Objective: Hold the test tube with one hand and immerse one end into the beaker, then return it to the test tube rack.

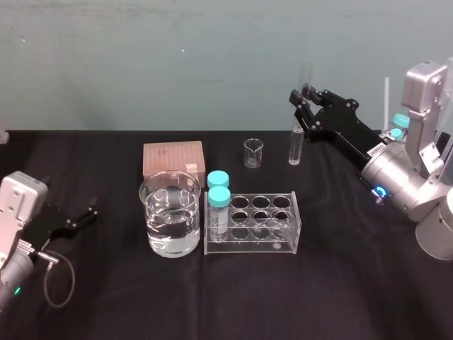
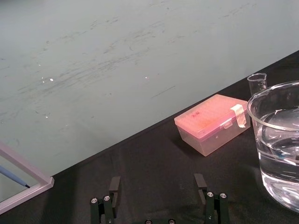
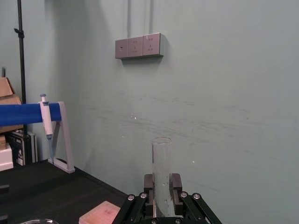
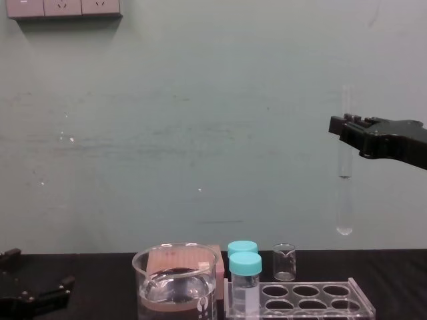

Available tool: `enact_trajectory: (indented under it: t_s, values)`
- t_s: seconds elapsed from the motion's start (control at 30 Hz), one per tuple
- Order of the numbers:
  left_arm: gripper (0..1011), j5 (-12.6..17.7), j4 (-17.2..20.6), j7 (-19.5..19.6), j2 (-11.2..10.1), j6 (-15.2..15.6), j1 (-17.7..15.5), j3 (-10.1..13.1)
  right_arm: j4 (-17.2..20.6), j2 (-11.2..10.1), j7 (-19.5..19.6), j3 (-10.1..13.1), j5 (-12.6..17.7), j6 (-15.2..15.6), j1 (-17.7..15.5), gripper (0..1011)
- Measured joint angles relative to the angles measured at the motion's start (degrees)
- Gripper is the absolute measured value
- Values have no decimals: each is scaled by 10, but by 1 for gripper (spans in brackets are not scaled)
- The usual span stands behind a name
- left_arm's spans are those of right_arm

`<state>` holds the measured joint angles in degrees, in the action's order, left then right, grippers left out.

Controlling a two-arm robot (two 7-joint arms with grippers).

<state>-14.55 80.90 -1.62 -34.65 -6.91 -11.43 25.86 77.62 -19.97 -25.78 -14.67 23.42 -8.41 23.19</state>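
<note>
Test tube (image 4: 344,200), beaker (image 1: 170,212): glossy clear glass. Rack (image 1: 253,245): clear acrylic. Tabletop (image 1: 318,297): matt cloth.

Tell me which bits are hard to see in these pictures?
- Right wrist view: the test tube has its lower end hidden by the right gripper clamping it.
- Left wrist view: the beaker, past the open left gripper, is cut off by the picture's edge.
- Chest view: the test tube rack is cut off along the bottom edge.

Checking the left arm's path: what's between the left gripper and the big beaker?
Bare black table between left gripper and beaker, per head view.
</note>
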Motion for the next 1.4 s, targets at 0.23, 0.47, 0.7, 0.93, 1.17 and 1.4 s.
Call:
enact_trajectory:
  t_s: [0.23, 0.47, 0.7, 0.93, 1.17, 1.4]
  values:
    - [1000, 0, 0, 0, 0, 0, 0, 0, -17, 13, -19, -19, -3, -8, 29, 227]
    - [1000, 0, 0, 0, 0, 0, 0, 0, -44, 44, -69, -54, 9, -36, 75, 226]
    - [1000, 0, 0, 0, 0, 0, 0, 0, -77, 78, -119, -91, 35, -54, 110, 227]
    - [1000, 0, 0, 0, 0, 0, 0, 0, -107, 99, -157, -122, 56, -56, 125, 227]
    - [1000, 0, 0, 0, 0, 0, 0, 0, -116, 100, -172, -143, 70, -43, 121, 226]
    - [1000, 0, 0, 0, 0, 0, 0, 0, -114, 89, -174, -158, 79, -26, 108, 226]
